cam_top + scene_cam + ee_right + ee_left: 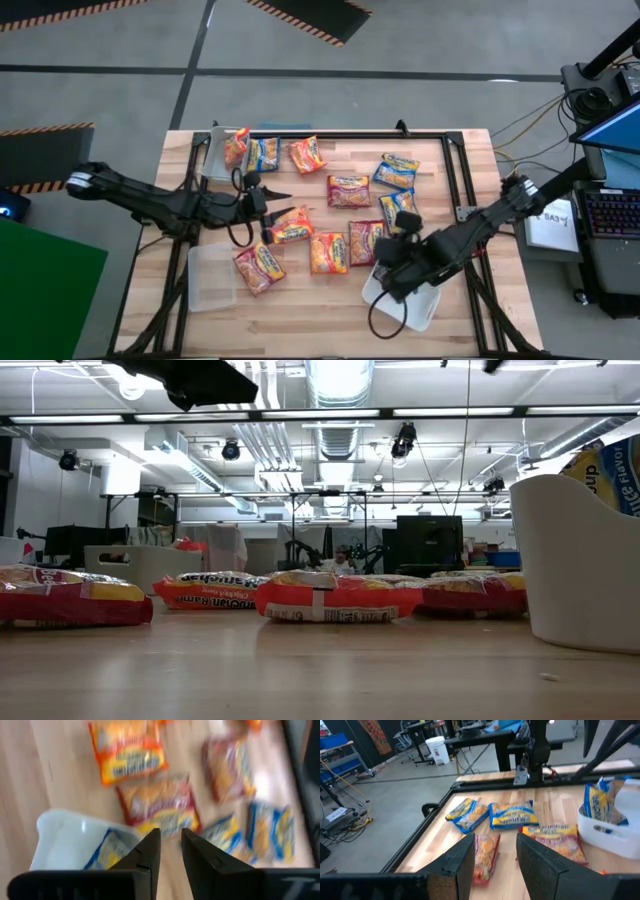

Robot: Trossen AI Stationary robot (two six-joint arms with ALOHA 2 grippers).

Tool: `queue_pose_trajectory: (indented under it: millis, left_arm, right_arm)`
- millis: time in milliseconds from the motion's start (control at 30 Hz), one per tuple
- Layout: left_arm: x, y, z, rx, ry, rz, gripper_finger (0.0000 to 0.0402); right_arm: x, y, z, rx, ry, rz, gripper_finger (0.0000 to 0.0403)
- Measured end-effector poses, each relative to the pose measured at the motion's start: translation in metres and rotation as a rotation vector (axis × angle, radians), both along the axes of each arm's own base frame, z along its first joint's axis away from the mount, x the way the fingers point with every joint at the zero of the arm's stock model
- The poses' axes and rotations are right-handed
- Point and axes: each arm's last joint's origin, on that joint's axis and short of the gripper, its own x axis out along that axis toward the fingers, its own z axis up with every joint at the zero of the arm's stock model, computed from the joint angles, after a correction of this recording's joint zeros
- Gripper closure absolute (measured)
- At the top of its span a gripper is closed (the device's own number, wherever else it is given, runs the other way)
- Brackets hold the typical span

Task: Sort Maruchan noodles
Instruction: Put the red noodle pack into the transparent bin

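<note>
Several Maruchan packets lie flat on the wooden table: red (348, 190), blue (396, 171), orange (328, 252) and others. One orange packet (237, 148) sits in a clear tub (218, 160) at the far left. A blue packet (107, 852) stands in the white tub (425, 305), its top above the rim in the low view (610, 475). My left gripper (280, 191) is open and empty above the table, just far of an orange packet (290, 225). My right gripper (171, 845) hovers over the white tub, its fingers a little apart and empty.
An empty clear tub (210, 275) stands at the near left. A black metal frame (455, 165) borders the table's far and right sides. Bare wood lies along the near edge (300, 320). Cables and a laptop (610, 200) are off the table's right side.
</note>
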Motion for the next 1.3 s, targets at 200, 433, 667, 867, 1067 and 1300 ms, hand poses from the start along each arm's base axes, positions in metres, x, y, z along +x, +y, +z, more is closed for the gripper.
queue_pose_trajectory:
  millis: [200, 433, 667, 867, 1067, 1300]
  left_arm:
    - [0.010, -0.002, -0.001, -0.019, -0.051, 0.002, 0.0274]
    - [0.024, -0.005, -0.007, -0.093, -0.119, 0.013, 0.0274]
    - [0.040, -0.009, -0.023, -0.187, -0.104, 0.036, 0.0274]
    - [0.056, -0.012, -0.028, -0.238, -0.092, 0.053, 0.0274]
    - [0.075, -0.016, -0.024, -0.275, -0.095, 0.067, 0.0274]
    - [0.097, -0.004, -0.025, -0.404, -0.037, 0.176, 0.0274]
  right_arm:
    - [-0.008, -0.009, 0.003, -0.099, -0.176, 0.137, 0.0355]
    - [-0.016, -0.026, -0.023, -0.163, -0.370, 0.286, 0.0360]
    - [-0.032, -0.057, -0.049, -0.232, -0.589, 0.332, 0.0360]
    - [-0.055, -0.075, -0.060, -0.205, -0.845, 0.393, 0.0360]
    - [-0.079, -0.090, -0.074, -0.173, -1.027, 0.456, 0.0360]
    - [-0.103, -0.105, -0.080, -0.131, -1.109, 0.454, 0.0360]
